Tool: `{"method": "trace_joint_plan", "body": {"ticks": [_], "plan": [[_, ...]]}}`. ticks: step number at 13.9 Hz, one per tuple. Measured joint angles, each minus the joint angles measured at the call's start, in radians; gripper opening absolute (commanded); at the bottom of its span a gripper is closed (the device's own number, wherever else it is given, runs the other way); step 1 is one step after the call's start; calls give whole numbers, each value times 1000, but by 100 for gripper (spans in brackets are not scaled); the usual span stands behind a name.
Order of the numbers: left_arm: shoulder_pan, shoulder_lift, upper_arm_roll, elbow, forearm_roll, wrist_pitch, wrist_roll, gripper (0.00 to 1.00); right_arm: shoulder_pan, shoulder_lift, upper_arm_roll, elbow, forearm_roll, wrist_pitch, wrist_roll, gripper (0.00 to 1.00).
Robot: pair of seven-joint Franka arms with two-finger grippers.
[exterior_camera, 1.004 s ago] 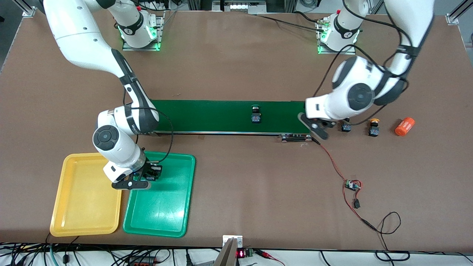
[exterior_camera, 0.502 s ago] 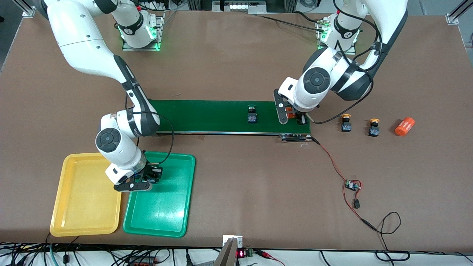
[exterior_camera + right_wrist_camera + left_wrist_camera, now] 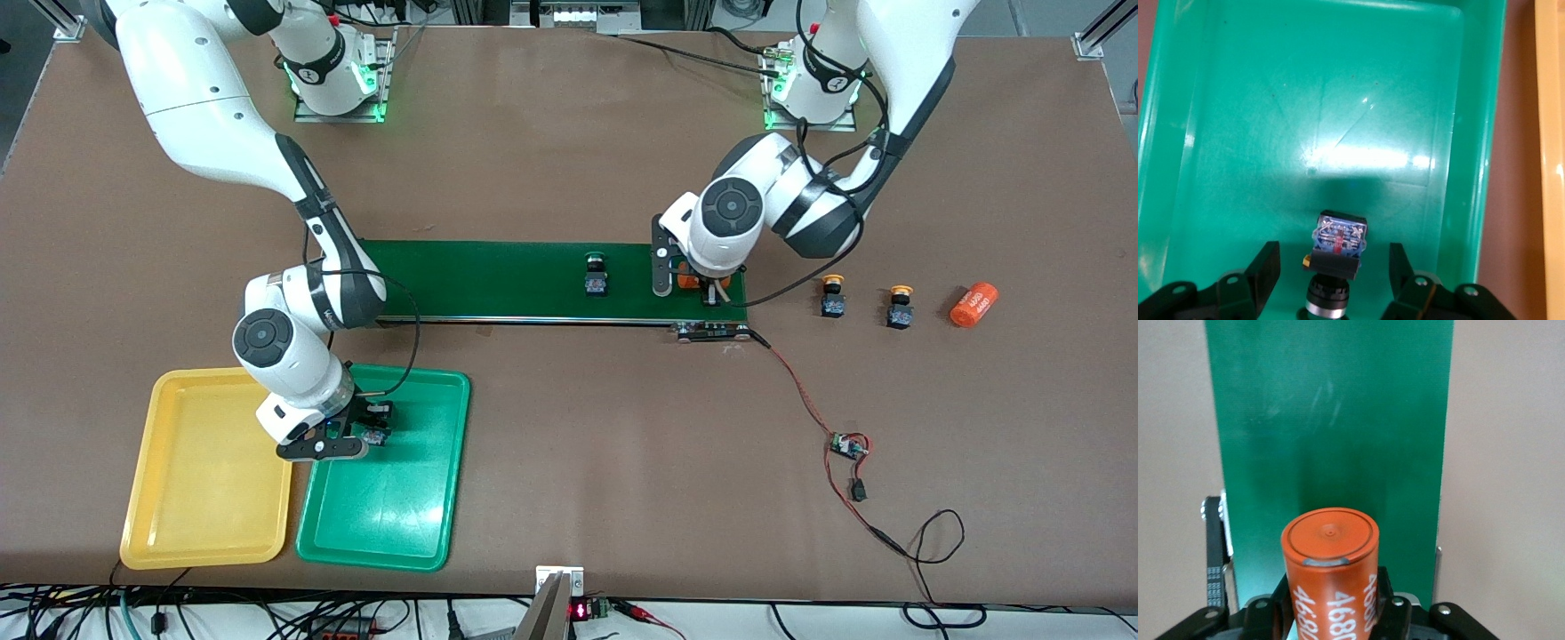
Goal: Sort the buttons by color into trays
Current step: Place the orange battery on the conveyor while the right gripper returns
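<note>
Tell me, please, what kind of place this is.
Probably a robotics lab set up as a small sorting line: a brown table with a dark-green conveyor belt, a yellow tray and a green tray, and loose wiring with a small circuit board.

Both arms are glossy white shells with dark grey bands at the joints and round grey caps on the elbow and wrist housings. Each base on the desk [image 3: 569, 133] sits on a metal plate and glows green at its foot. Black cables run along the forearms, strapped on with black bands. The right pincer [image 3: 356, 433] and the left pincer [image 3: 698, 289] are black, with flat black mounting bars; screw heads show on their finger bases.
</note>
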Motion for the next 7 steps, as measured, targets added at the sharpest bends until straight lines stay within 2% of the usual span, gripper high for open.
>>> {"method": "trace_joint_plan", "body": {"ticks": [2,3,5,7], "plan": [[-3,8,0,0,1,0,0,4,2,0,0,4,1,2,0,86],[-3,14,1,0,1,0,0,9,3,0,0,8,1,2,0,86],[-3,28,3,-2,1,0,0,31,3,-6,0,13,2,0,0,92],[-3,39,4,-2,1,0,0,44,4,-18,1,6,3,-14,0,96]]}}
